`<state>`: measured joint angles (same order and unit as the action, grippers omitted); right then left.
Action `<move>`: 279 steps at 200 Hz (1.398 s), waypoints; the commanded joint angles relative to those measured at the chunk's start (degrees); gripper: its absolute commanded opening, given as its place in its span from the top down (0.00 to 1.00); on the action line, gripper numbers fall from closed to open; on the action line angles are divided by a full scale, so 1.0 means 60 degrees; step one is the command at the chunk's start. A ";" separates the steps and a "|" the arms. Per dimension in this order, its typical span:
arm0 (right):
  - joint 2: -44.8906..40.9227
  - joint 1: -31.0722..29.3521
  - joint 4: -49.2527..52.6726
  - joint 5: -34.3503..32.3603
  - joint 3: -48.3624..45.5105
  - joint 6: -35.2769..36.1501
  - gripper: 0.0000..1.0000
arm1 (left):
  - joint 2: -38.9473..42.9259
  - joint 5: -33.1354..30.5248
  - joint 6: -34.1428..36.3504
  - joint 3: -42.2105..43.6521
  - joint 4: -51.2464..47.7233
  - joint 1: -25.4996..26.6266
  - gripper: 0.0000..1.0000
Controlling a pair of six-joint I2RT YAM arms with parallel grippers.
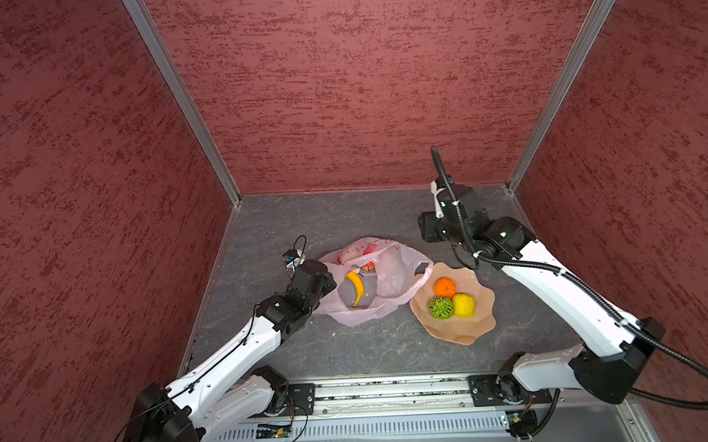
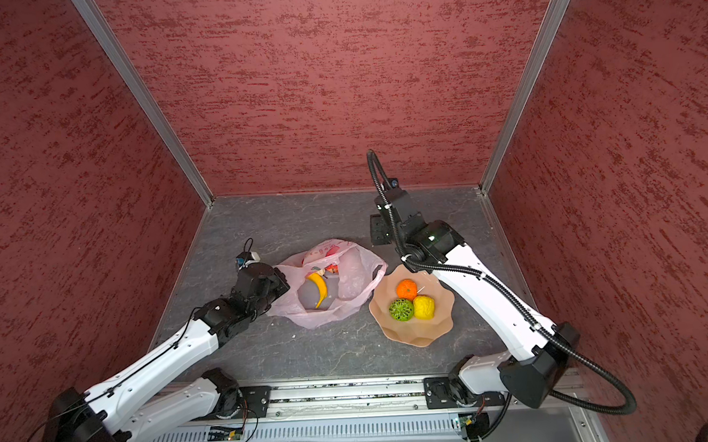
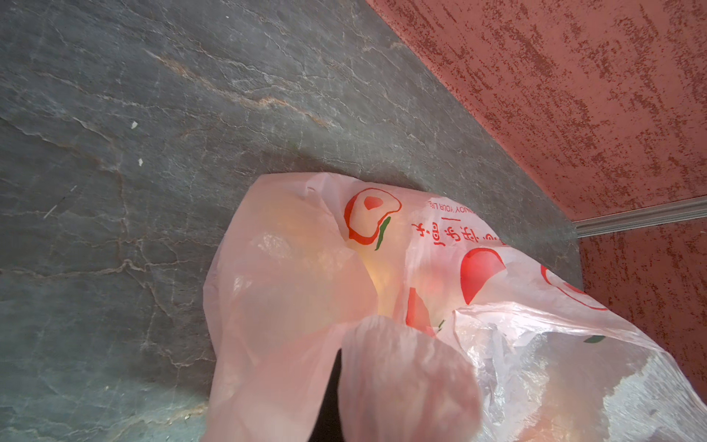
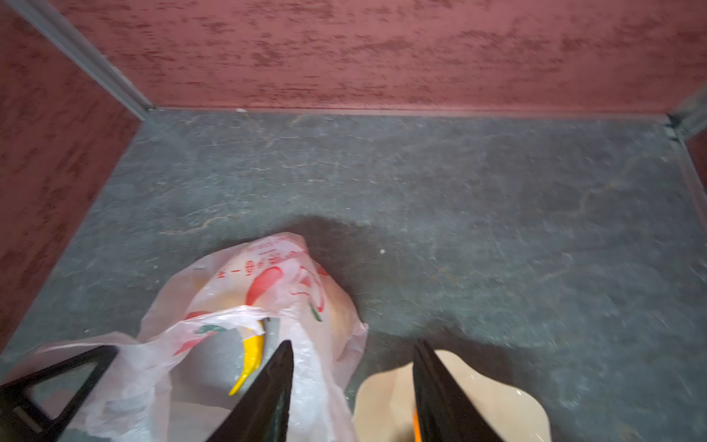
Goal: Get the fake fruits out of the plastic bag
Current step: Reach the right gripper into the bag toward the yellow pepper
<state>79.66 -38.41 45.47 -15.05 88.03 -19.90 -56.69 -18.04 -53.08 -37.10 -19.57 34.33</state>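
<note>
The pale-pink plastic bag [image 1: 392,270] [image 2: 349,280] lies on the grey table with its mouth open toward the front. My left gripper [image 1: 328,281] [image 2: 282,282] is shut on the bag's left rim; in the left wrist view the bag [image 3: 306,287] drapes over the fingers and hides them. A yellow banana [image 1: 355,286] [image 4: 252,358] lies inside the bag, with a red piece [image 1: 369,266] behind it. The orange [image 1: 444,287], green lattice ball [image 1: 441,307] and yellow lemon [image 1: 464,305] sit in the tan dish [image 1: 466,332]. My right gripper [image 1: 425,228] [image 4: 354,344] hangs open and empty above the bag's right side and the dish's rim.
Red textured walls [image 1: 358,105] close in the table on the left, back and right. A metal rail [image 1: 394,388] carrying both arm bases runs along the front edge. Bare grey tabletop [image 1: 343,214] lies behind the bag.
</note>
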 commanded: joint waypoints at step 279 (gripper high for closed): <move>0.4631 -0.2782 -0.4893 0.1127 -0.2599 0.0092 0.66 | 0.0735 -0.0840 -0.0559 0.0738 -0.0504 0.0659 1.00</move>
<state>106.50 -54.72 21.67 -6.24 73.71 -17.04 -53.52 -21.17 -55.29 -33.98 -22.02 36.95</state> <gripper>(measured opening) 0.343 0.048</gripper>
